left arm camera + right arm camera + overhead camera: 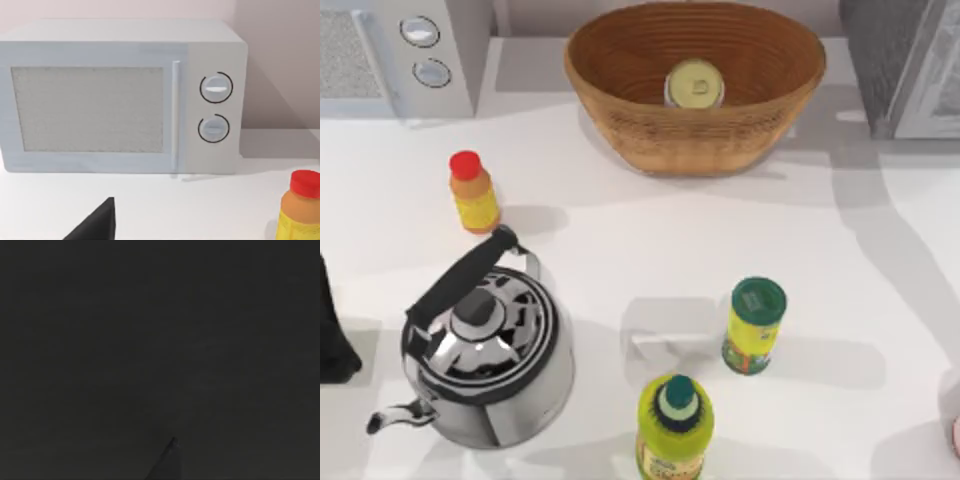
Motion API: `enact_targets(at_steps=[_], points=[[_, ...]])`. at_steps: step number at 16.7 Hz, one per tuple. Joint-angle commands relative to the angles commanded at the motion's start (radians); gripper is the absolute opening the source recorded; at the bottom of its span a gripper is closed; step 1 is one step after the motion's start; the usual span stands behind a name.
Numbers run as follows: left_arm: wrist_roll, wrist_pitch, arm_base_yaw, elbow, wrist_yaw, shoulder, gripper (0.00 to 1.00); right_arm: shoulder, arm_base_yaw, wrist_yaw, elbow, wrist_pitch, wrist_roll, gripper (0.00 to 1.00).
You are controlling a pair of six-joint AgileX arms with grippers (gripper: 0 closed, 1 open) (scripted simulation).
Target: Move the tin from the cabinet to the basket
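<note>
Tin (694, 84) sits upright on the floor of the basket (620, 105), cream top facing up, small mark at centre, nothing gripping it. Basket stands at the back of the table (620, 250), taken here as the landmark. Cabinet (880, 60) just right of the basket, grey speckled side with pale door frame, partly cut by the picture edge. White microwave (430, 60) left of the basket, two round knobs facing up in the top view; the left wrist view looks at its door and knobs (216, 88) head on. Red-capped yellow bottle (474, 192) forward and left of the basket. Steel kettle (485, 365) with black handle farther forward on that same side. Green-lidded yellow shaker (754, 325) in front of the basket, slightly right; green-capped yellow bottle (674, 425) beyond it toward the near edge. Left arm (332, 330) parked well left of the basket, by the kettle; whether its gripper is released or clenched, cannot tell. Right wrist view is dark
</note>
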Motion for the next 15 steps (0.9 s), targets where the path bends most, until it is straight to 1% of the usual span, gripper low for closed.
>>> enact_targets(at_steps=[2, 9, 15], points=[[0.000, 0.000, 0.000, 0.000, 0.000, 0.000, 1.00, -0.019, -0.024, 0.016, 0.010, -0.006, -0.012, 1.00], [0.000, 0.000, 0.000, 0.000, 0.000, 0.000, 1.00, 0.124, -0.104, -0.061, 0.110, 0.037, -0.010, 1.00], [0.000, 0.000, 0.000, 0.000, 0.000, 0.000, 1.00, 0.100, -0.099, -0.062, 0.092, 0.040, -0.012, 1.00]])
